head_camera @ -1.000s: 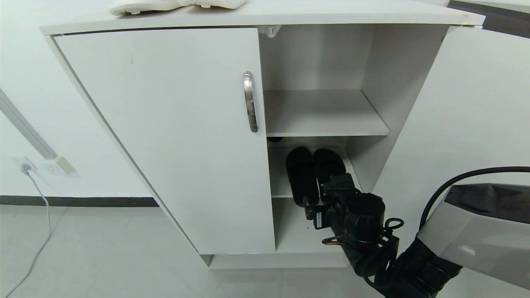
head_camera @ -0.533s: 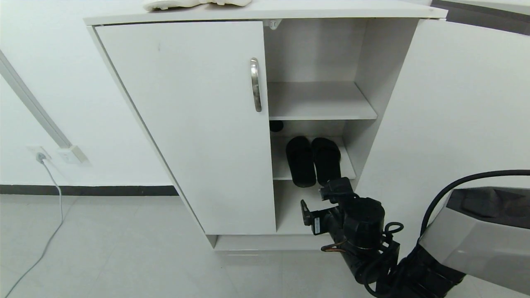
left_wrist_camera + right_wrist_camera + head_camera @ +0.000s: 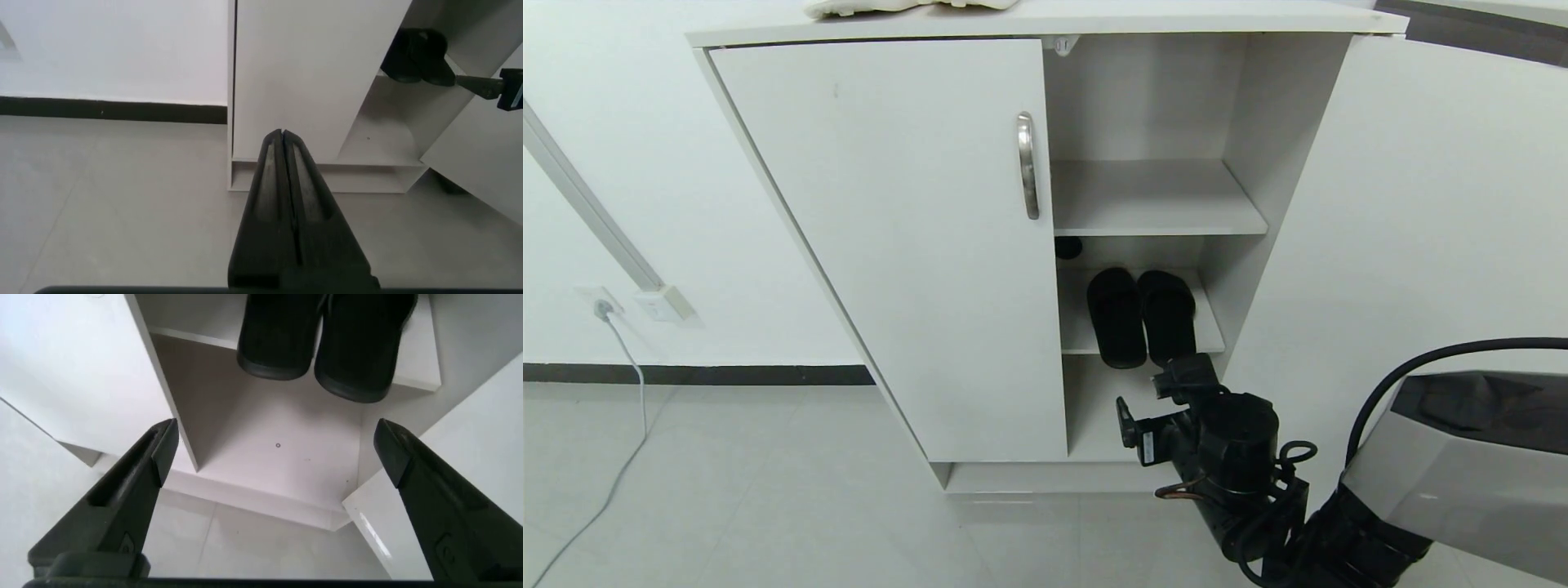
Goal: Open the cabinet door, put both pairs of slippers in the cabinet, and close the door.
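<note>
Black rubber slippers (image 3: 1141, 317) paired on middle shelf of white cabinet (image 3: 1290, 122); right gripper (image 3: 1153, 398) just outside, jaws released: placement judged done. Left gripper (image 3: 282, 140) jaws clenched on nothing. Cream slippers (image 3: 907, 6) atop, pending.

White slippers (image 3: 849, 8) on cabinet top: cut off by head view's upper edge, near rims alone visible. Dark round thing (image 3: 1067, 247) under upper shelf: mostly behind closed left door (image 3: 890, 245), identity unclear. Black slippers (image 3: 1141, 317): one near tip covered by right gripper (image 3: 1153, 398); far ends cut off in right wrist view. Swung-out right door (image 3: 1421, 245): runs past picture edge. Wall cable (image 3: 643, 408): leaves frame at bottom corner.
</note>
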Tool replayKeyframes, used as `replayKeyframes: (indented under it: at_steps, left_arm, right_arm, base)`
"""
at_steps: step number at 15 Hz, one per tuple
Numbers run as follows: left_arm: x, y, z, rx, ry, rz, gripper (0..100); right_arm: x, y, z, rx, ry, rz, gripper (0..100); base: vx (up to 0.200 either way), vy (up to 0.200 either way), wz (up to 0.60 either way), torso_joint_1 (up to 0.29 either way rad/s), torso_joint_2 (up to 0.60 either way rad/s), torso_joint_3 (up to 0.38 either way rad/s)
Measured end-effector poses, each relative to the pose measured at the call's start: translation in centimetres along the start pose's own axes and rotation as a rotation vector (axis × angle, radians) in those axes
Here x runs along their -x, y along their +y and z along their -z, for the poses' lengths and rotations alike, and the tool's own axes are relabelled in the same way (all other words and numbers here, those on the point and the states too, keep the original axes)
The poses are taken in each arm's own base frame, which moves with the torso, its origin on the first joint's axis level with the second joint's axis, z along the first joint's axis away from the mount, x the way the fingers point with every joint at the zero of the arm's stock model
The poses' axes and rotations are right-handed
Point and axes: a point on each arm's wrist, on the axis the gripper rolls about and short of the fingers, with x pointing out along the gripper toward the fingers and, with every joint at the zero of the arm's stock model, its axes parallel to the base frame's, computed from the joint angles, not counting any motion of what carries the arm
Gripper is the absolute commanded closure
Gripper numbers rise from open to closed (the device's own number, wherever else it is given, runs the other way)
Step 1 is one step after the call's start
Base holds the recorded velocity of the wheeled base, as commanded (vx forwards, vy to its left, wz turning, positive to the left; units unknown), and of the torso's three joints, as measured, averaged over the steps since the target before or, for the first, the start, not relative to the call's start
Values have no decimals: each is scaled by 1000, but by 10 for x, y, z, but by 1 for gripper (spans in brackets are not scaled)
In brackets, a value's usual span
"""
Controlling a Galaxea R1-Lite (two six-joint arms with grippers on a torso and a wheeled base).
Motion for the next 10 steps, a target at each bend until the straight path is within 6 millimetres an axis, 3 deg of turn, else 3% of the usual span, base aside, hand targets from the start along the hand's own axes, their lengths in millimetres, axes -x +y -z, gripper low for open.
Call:
replayKeyframes:
  at_steps: [10]
  left_arm:
    - [0,0,0,-1,0,0,100]
  right_arm:
    - [-2,-1,1,-1,-1,7,0]
  base:
    - [0,0,0,2,2,176]
